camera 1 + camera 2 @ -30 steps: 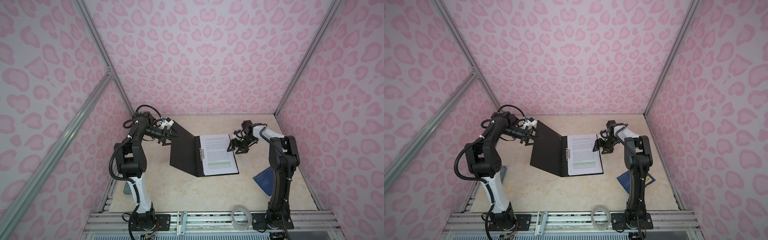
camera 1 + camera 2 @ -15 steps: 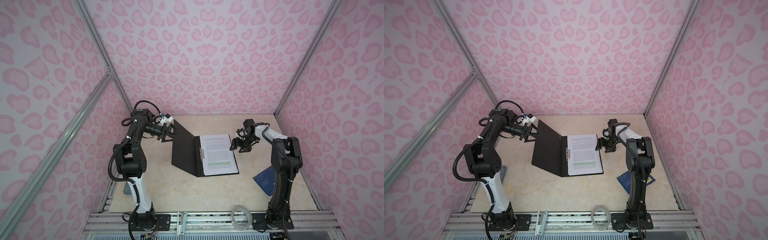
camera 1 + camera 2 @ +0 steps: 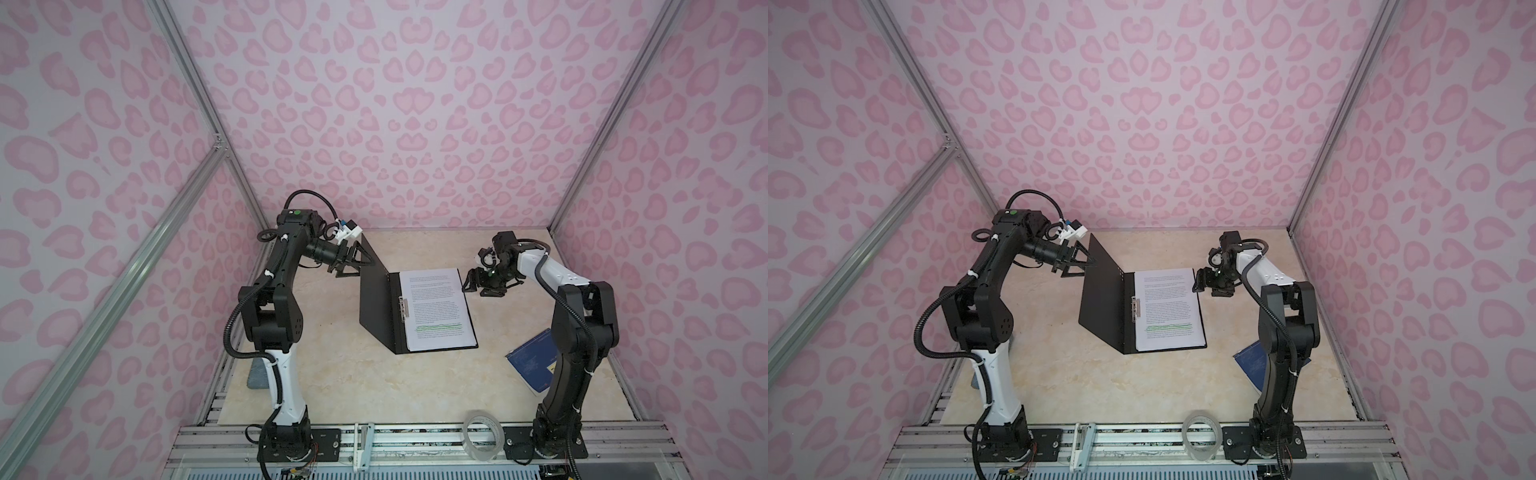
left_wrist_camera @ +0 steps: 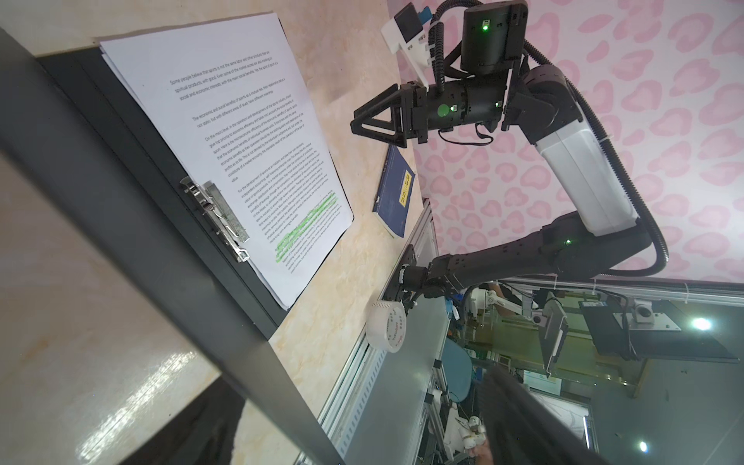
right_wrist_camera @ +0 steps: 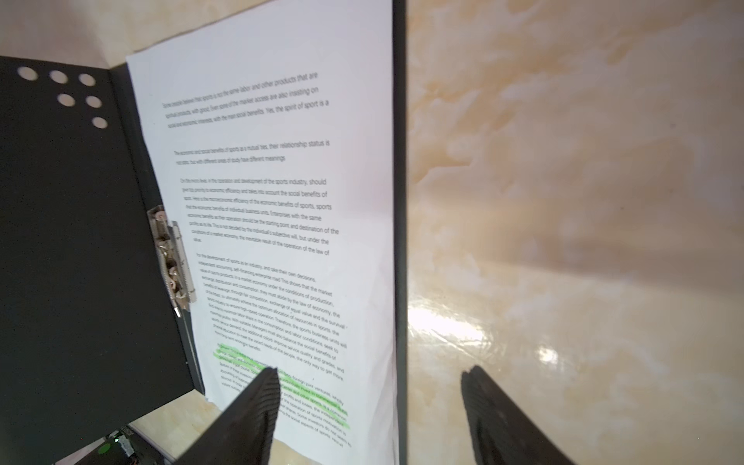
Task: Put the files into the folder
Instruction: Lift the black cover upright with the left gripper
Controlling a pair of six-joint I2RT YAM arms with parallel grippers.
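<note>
The folder lies open mid-table. Its black left cover stands tilted up and its right half lies flat. The files, white printed sheets with green highlighted lines, lie stacked on the flat half beside the metal clip. My left gripper is open, and the raised cover's far edge runs between its spread fingers. My right gripper hovers open over the files' far right edge, holding nothing.
A dark blue booklet lies at the right, partly behind my right arm. A clear tape roll sits on the front aluminium rail. Pink patterned walls close in three sides.
My left gripper has shifted right with the cover's far edge, and the cover now stands a little more upright. The right gripper has risen a little.
</note>
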